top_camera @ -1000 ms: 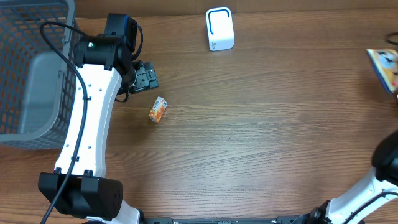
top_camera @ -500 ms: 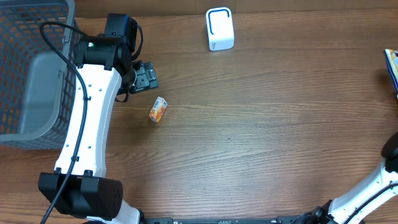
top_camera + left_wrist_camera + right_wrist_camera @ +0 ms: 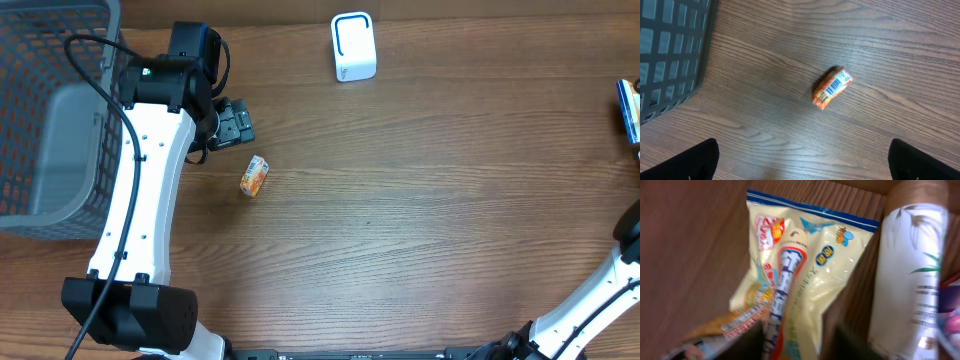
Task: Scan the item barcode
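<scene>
**Evidently the pick is not yet made**

We judge this the reach: the left gripper (image 3: 238, 124) hangs spread wide near the orange packet (image 3: 832, 87), which lies on the table (image 3: 420, 220), well apart from the scanner (image 3: 353, 46). Its barcode (image 3: 838, 84) faces up, and its long axis runs lower-left to upper-right in the left wrist view. Next we must close across its narrow width. The right gripper (image 3: 800, 345) is partly open.

Left arm (image 3: 140, 200) is reaching forward, wrist bending right, left tool (image 3: 236, 125) gaping fully wide. Right arm (image 3: 600, 300) is stretching past the right edge, right tool (image 3: 800, 342) fingers standing partly apart.
</scene>
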You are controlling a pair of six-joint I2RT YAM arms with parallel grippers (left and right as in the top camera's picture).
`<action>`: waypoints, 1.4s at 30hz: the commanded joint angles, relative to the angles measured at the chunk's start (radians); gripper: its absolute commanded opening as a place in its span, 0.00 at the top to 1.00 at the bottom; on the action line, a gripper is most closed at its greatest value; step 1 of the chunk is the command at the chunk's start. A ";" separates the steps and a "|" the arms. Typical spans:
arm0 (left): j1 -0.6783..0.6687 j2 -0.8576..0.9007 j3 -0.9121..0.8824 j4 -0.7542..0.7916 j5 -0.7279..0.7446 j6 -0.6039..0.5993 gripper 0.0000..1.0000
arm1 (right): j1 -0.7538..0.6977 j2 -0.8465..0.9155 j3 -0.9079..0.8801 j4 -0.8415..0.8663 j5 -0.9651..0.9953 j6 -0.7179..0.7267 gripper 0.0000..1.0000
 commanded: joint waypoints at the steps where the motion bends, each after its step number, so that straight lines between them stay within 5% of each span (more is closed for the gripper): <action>1: 0.000 0.006 0.008 0.001 0.001 0.011 0.00 | -0.010 -0.064 0.034 -0.032 0.052 -0.003 0.14; 10: 0.000 0.006 0.008 0.001 0.001 0.011 0.00 | -0.012 -0.247 0.050 -0.072 -0.068 -0.003 0.03; 13: 0.000 0.006 0.008 0.001 0.001 0.011 0.00 | -0.013 -0.274 0.050 -0.087 -0.177 -0.003 0.63; 15: 0.000 0.006 0.008 0.001 0.001 0.011 0.00 | -0.013 -0.276 0.050 -0.113 -0.221 -0.002 0.87; 19: 0.000 0.006 0.008 0.001 0.001 0.011 0.00 | -0.010 -0.276 0.047 -0.200 -0.350 0.005 0.96; 27: 0.000 0.006 0.008 0.001 0.001 0.011 0.00 | 0.007 -0.277 0.047 -0.280 -1.090 0.003 0.60; 32: 0.000 0.006 0.008 0.001 0.001 0.011 0.00 | 0.089 -0.277 0.047 -0.431 -1.202 -0.013 0.00; 42: 0.000 0.006 0.008 0.001 0.001 0.011 0.00 | 0.394 -0.277 0.047 -0.570 -1.069 -0.135 0.00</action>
